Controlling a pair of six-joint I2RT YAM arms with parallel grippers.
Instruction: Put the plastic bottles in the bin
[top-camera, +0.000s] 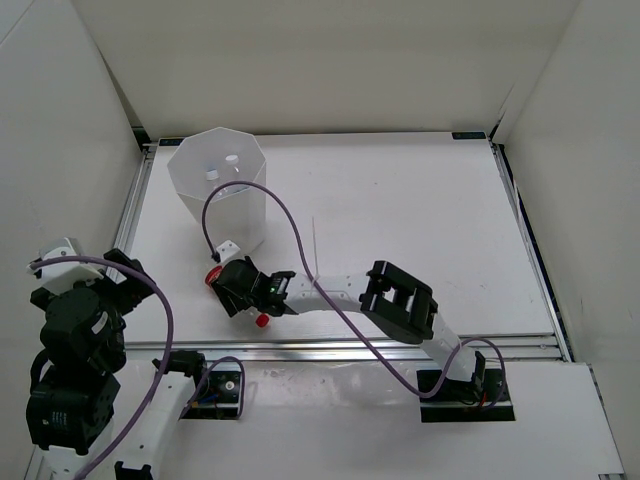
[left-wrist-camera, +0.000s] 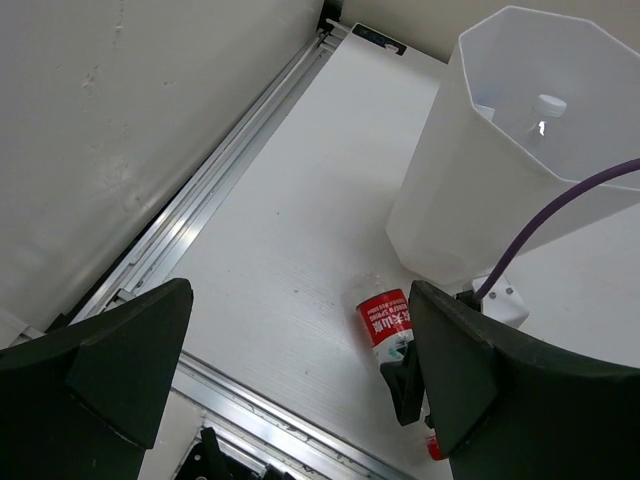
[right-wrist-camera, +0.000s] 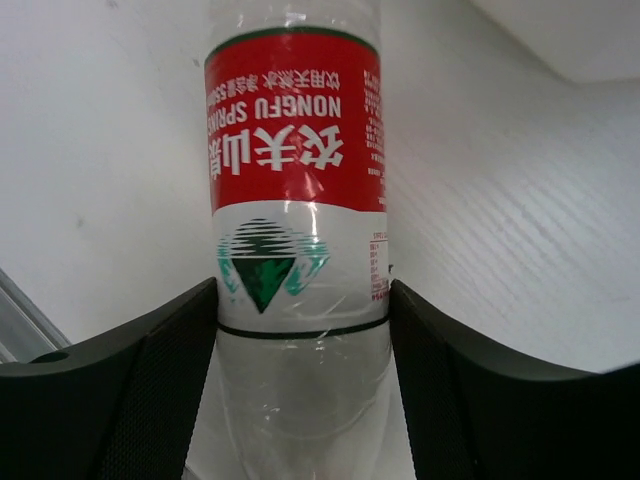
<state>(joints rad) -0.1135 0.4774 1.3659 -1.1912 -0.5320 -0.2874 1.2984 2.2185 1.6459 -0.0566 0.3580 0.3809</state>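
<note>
The red-labelled clear bottle (right-wrist-camera: 295, 190) lies on its side on the table just in front of the bin. Its label (top-camera: 213, 275) points left and its red cap (top-camera: 261, 320) points towards the near edge. My right gripper (top-camera: 240, 288) is shut on its body, with the pads (right-wrist-camera: 165, 370) pressing both sides. The bottle also shows in the left wrist view (left-wrist-camera: 385, 318). The white octagonal bin (top-camera: 217, 190) stands at the back left. Two white-capped bottles (top-camera: 231, 158) show inside it (left-wrist-camera: 548, 105). My left gripper (left-wrist-camera: 300, 400) is open and empty at the near left (top-camera: 122, 270), apart from the bottle.
A purple cable (top-camera: 285, 215) loops from the right wrist over the bin's front. An aluminium rail (left-wrist-camera: 200, 215) runs along the table's left edge and another along the near edge (top-camera: 400, 345). White walls enclose the table.
</note>
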